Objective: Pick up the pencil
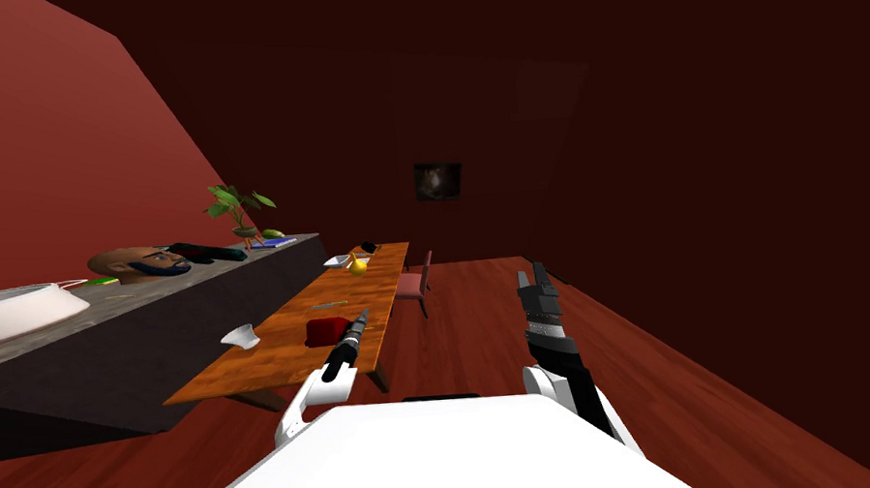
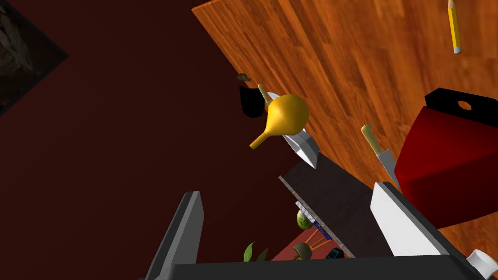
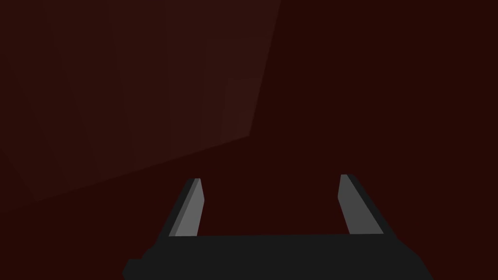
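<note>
Over a long wood-grain tabletop [image 2: 340, 58], the left end effector [image 2: 288, 192] hangs spread wide near a blocky red box [image 2: 447, 180], a bulbous yellow gourd-shaped object [image 2: 284, 116] and a pale-handled knife [image 2: 384, 158], the slim yellow pencil [image 2: 453, 26] lying flat beyond the box, while the right end effector [image 3: 270, 177] is likewise spread wide.

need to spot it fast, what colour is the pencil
The pencil is yellow; left wrist view.

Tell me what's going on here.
The left gripper hangs open over the wooden table, next to a red box. The yellow pencil lies on the table past that box, not yet grasped. The right gripper is open too, off beside the table.
</note>
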